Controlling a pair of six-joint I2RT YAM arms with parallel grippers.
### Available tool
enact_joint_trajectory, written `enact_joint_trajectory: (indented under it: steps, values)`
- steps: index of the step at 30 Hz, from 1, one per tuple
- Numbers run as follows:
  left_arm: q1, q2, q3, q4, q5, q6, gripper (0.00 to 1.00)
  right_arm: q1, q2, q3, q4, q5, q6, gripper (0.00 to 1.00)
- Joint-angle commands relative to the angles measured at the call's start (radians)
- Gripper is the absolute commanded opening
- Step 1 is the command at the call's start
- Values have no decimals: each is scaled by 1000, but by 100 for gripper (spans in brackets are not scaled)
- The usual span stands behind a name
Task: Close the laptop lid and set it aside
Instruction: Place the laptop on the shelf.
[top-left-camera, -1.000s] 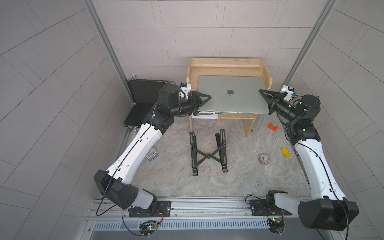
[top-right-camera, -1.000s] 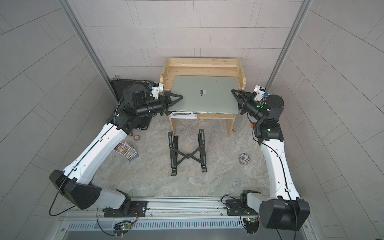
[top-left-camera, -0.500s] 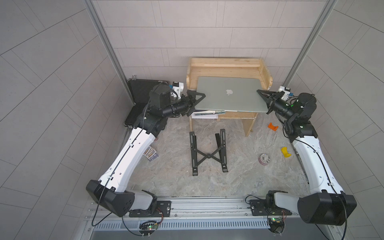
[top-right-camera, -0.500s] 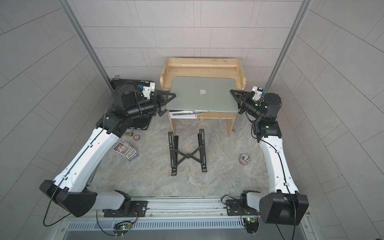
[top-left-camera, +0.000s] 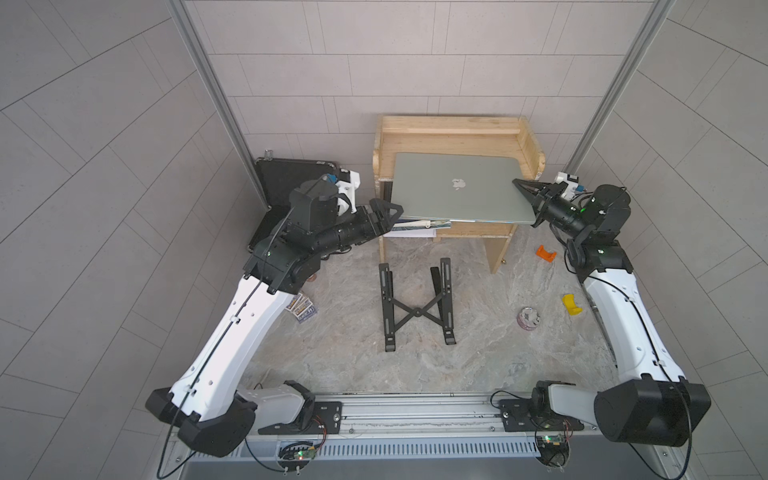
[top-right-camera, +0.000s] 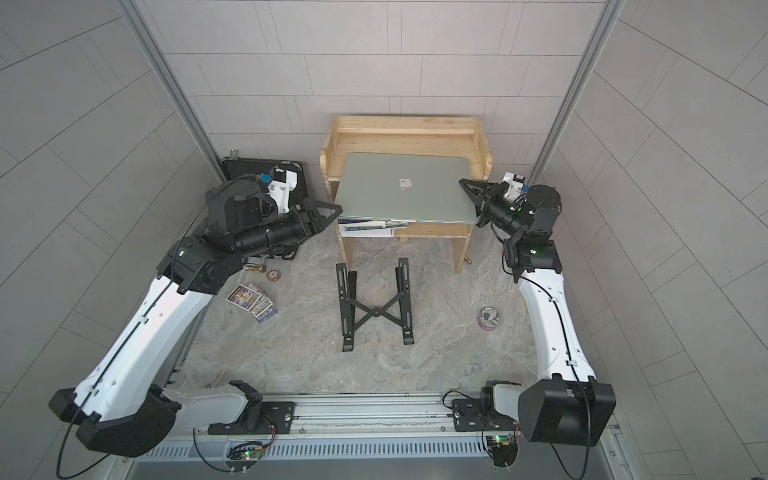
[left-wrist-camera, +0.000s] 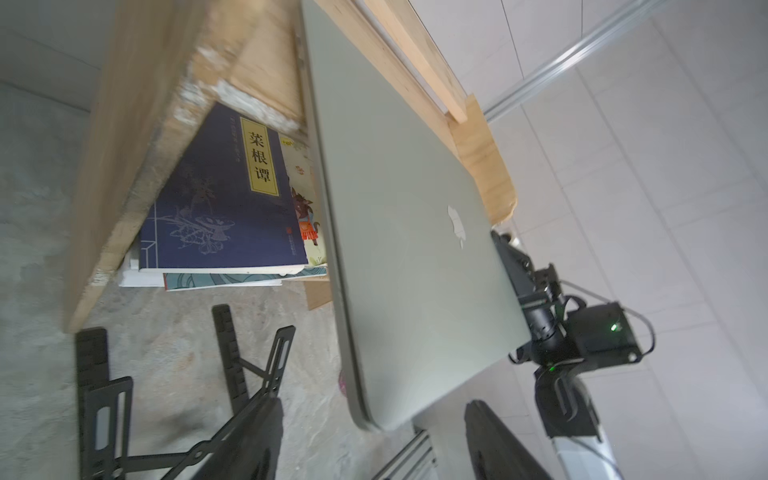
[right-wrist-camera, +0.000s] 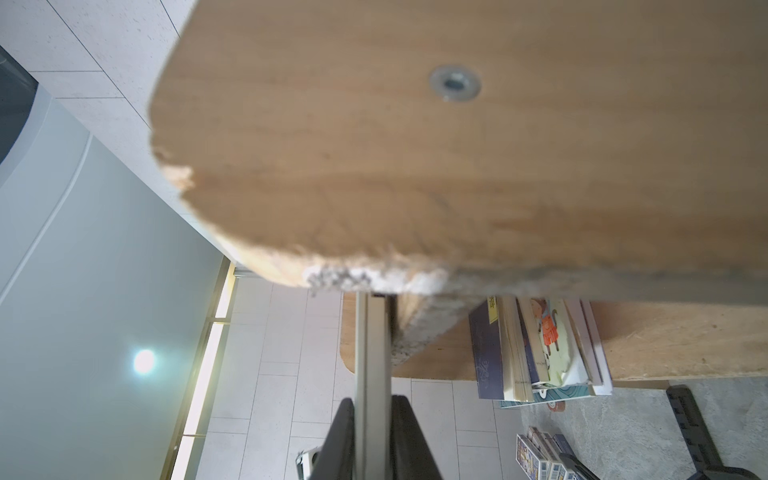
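A wooden shelf unit stands far centre on the table, with books stacked on its lower shelf. A black folding stand lies nearer. At far left is a black briefcase, with cards nearer. An orange clip, a yellow clip and a round tin lie at right.

Both top views high overhead, whole scene; wrist views close, opposite edges of laptop

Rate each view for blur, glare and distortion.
In both top views: sharp and evenly lit, and tile lines on the wall stay straight. Left wrist: laptop crisp, near edge of the shelf smeared. Right wrist: shelf side close and soft; ceiling lamp flares.
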Motion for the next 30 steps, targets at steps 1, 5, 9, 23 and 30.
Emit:
enact_joint_trajectory:
  steps: [1, 5, 9, 23, 30]
  values:
    - [-122, -31, 53, -163, -229, 197, 66, -4, -4, 42, 51, 46, 9, 0]
    - [-272, -15, 58, -207, -380, 252, 64, -5, -5, 39, 43, 56, 1, 0]
    - [-399, 58, 105, -267, -463, 291, 63, -5, -3, 35, 40, 59, -6, 0]
    - [-515, 326, 338, -284, -659, 368, 65, -2, -13, 33, 19, 63, -24, 0]
    - [-516, 433, 473, -284, -692, 415, 66, 2, -17, 36, -4, 63, -52, 0]
